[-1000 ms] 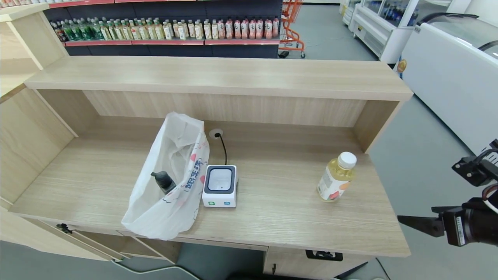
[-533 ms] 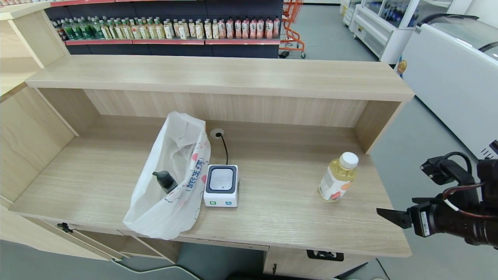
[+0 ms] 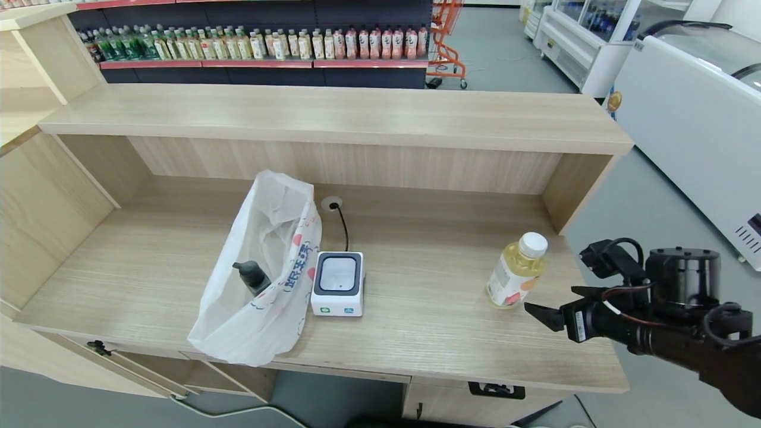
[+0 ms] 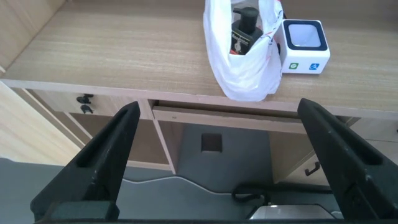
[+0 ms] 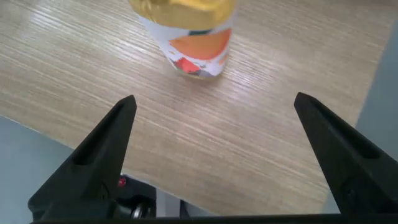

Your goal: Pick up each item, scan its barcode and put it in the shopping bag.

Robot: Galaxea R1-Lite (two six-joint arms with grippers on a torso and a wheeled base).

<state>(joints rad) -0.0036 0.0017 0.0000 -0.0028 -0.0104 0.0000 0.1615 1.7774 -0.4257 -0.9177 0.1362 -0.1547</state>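
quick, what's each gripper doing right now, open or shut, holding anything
Left gripper: open, holding nothing.
Right gripper: open, holding nothing; the bottle stands just ahead of its jaws.

Things on the counter [image 3: 416,333]
The bag [image 3: 261,297] is set left of the scanner [image 3: 337,284] (just beside it), a dispenser [image 3: 251,277] is held inside, and the bottle [image 3: 515,270] is stood well right.

counter: light wood-grain counter [image 3: 428,339] across centre, raised ledge [image 3: 333,116] along its back, side panels at both ends | upper left: dark shelving [image 3: 255,44] with rows of bottled drinks | top centre: orange cart [image 3: 447,62] on grey floor [image 3: 511,53] | upper right: white chest freezers [image 3: 695,113] | bottom: cabinet fronts [image 3: 148,374] under the counter
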